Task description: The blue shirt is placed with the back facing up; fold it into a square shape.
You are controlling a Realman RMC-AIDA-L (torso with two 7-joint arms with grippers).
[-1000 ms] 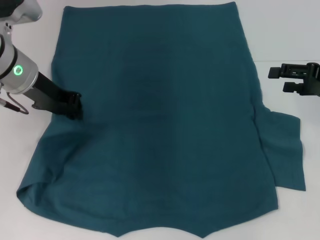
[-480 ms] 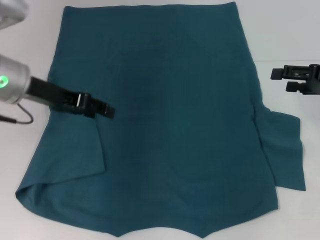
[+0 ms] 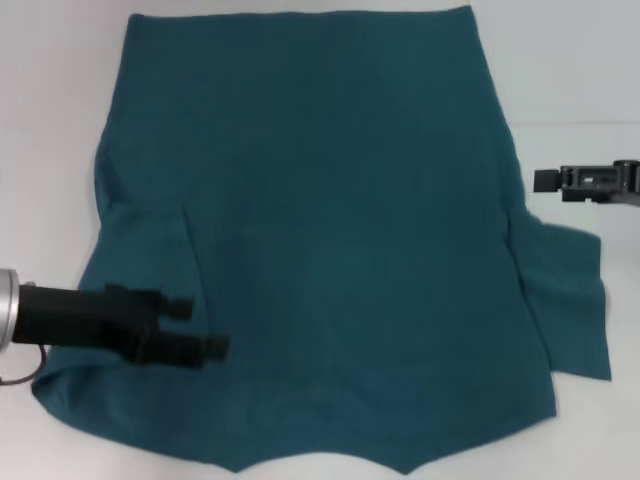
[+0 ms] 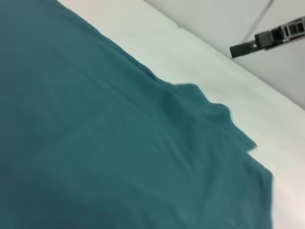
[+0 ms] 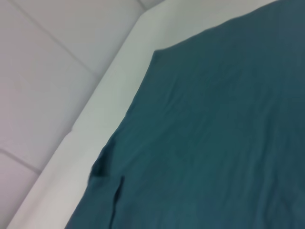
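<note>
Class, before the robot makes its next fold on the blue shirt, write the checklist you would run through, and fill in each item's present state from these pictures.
1. Back of the blue shirt faces up, no lettering showing: ok.
2. Left sleeve folded in over the body: ok, a fold edge shows near the left gripper.
3. Right sleeve folded in: not ok, it juts out flat at the shirt's right side.
4. Left gripper free of cloth: cannot tell; it is over the shirt's lower left part, fingers apart.
5. Right gripper off the shirt: ok, over the bare table beside it.
</note>
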